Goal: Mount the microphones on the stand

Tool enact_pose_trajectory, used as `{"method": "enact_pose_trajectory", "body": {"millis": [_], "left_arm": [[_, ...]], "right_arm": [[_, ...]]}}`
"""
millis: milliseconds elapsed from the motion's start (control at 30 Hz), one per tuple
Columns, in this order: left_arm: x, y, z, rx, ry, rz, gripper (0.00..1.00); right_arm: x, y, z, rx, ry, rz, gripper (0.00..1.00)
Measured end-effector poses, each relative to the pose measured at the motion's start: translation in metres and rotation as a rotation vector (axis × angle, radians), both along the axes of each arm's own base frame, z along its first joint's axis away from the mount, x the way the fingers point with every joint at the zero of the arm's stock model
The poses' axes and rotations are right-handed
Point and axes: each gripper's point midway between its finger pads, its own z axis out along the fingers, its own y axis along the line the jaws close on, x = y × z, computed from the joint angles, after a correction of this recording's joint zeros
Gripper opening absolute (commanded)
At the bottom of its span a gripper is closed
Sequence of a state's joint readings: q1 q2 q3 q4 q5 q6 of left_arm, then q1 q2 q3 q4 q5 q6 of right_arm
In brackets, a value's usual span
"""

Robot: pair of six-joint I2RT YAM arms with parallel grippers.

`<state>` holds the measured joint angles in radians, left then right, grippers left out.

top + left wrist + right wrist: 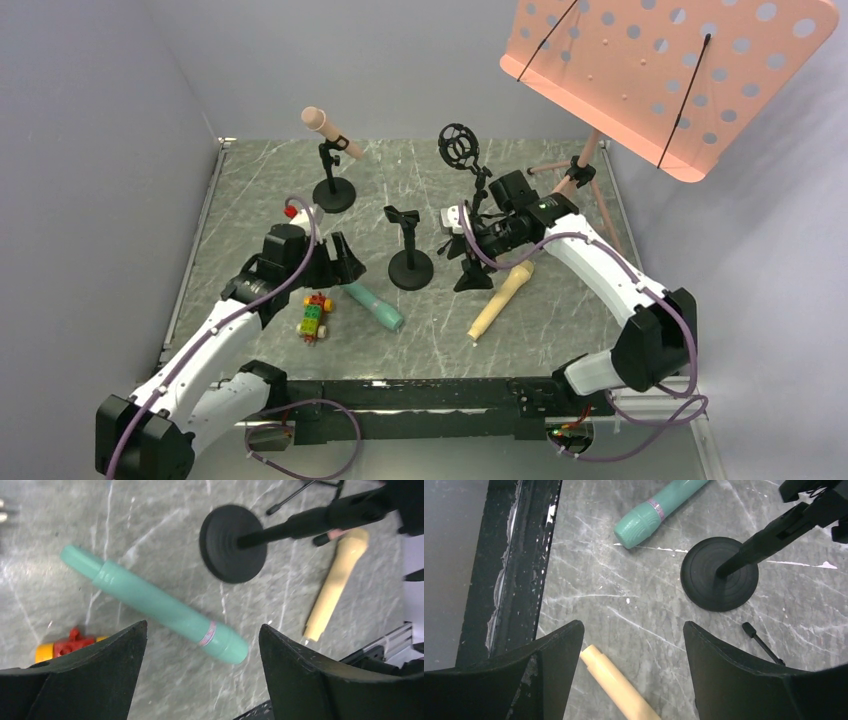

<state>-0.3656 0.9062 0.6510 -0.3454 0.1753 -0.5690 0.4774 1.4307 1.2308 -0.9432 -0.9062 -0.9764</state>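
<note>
1. The pink perforated music stand is being kept out of play at the far right; no writing is being shown on it.
2. The right gripper is being held wide and empty over the pale yellow microphone, which is lying on the marble table beside the shock-mount stand. That stand risks being knocked by the crowding arm.
3. The left gripper is likewise being held wide and empty above the teal-green microphone. An off-centre pinch may send the round body rolling.
4. The empty middle stand is being left waiting; its light base may tip if a microphone is pressed in hard.
5. The salmon-pink microphone is already being carried in the far-left stand.
6. The toy block car, just beside the teal-green microphone, may be swept aside.
7. No brand or lettering is being made out; only a pale band is circling the teal-green microphone.
</note>
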Motion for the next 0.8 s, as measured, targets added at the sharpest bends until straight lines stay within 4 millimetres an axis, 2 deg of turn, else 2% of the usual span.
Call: {"method": "enact_pose_trajectory", "body": {"millis": [133,300,367,433,567,700,800], "left_arm": [[-0.016,0.000,-0.015,-0.008,0.114,0.043,0.94],[-0.039,-0.021,-0.021,-0.095,0.280,0.197,0.91],[-0.041,-0.023,-0.024,-0.084,0.353,0.276,0.90],[-0.034,-0.027,-0.029,-0.059,0.418,0.353,0.90],[-0.022,-0.040,-0.060,0.041,0.537,0.438,0.88],[-0.030,-0.045,-0.096,0.139,0.638,0.462,0.87],[-0.035,-0.045,-0.110,0.177,0.674,0.474,0.83]], "right_arm": [[-0.006,-0.010,-0.002,0.007,-0.015,-0.013,0.80],[0.000,-0.028,-0.012,0.022,0.031,-0.077,0.80],[0.005,-0.034,-0.014,0.034,0.046,-0.102,0.80],[0.008,-0.038,-0.016,0.046,0.055,-0.123,0.80],[0.007,-0.042,-0.021,0.065,0.072,-0.138,0.80],[0.003,-0.048,-0.024,0.080,0.078,-0.148,0.80],[0.004,-0.050,-0.022,0.092,0.060,-0.148,0.80]]}}
